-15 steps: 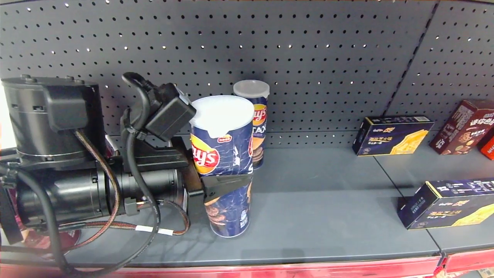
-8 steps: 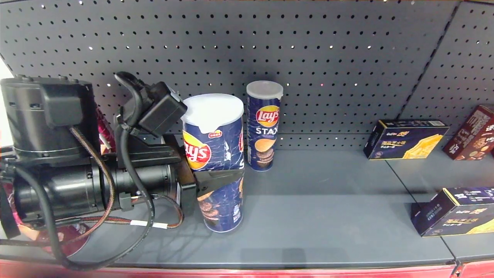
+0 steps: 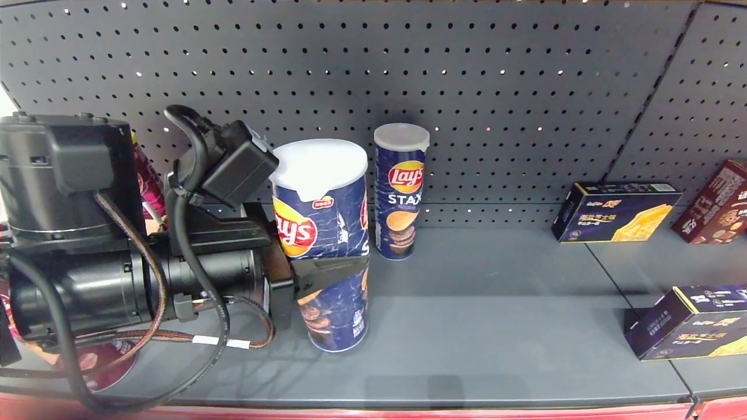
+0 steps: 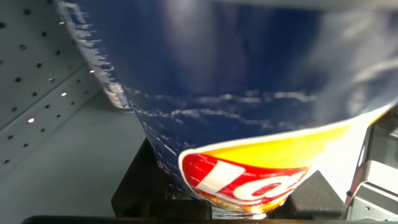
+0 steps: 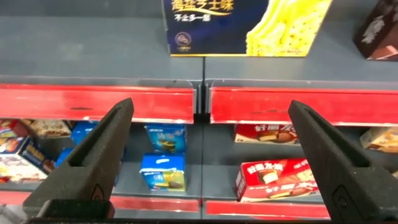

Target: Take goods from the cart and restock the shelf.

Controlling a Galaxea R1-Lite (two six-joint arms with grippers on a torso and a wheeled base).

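Note:
A dark blue chip can (image 3: pixel 325 245) with a white lid stands upright on the grey shelf (image 3: pixel 478 326), near its front left. My left gripper (image 3: pixel 327 271) is shut on the can around its middle; the can (image 4: pixel 249 106) looms close in the left wrist view. A second, slimmer chip can (image 3: pixel 400 192) stands behind it against the pegboard back. My right gripper (image 5: pixel 211 162) is open with nothing between its fingers, held in front of the red shelf edges (image 5: pixel 267 102) below a blue and yellow box (image 5: pixel 245 25).
Blue and yellow boxes (image 3: pixel 615 211) (image 3: pixel 688 321) lie at the right of the shelf, with a dark red box (image 3: pixel 715 204) beyond them. A red can sits behind my left arm. Lower shelves hold small blue packs (image 5: pixel 163 171) and red boxes (image 5: pixel 277 177). Open shelf lies between the cans and the boxes.
The head view has shifted, so the shelf and boxes sit further right in the picture. The held can now stands clear to the left of the rear can instead of overlapping it.

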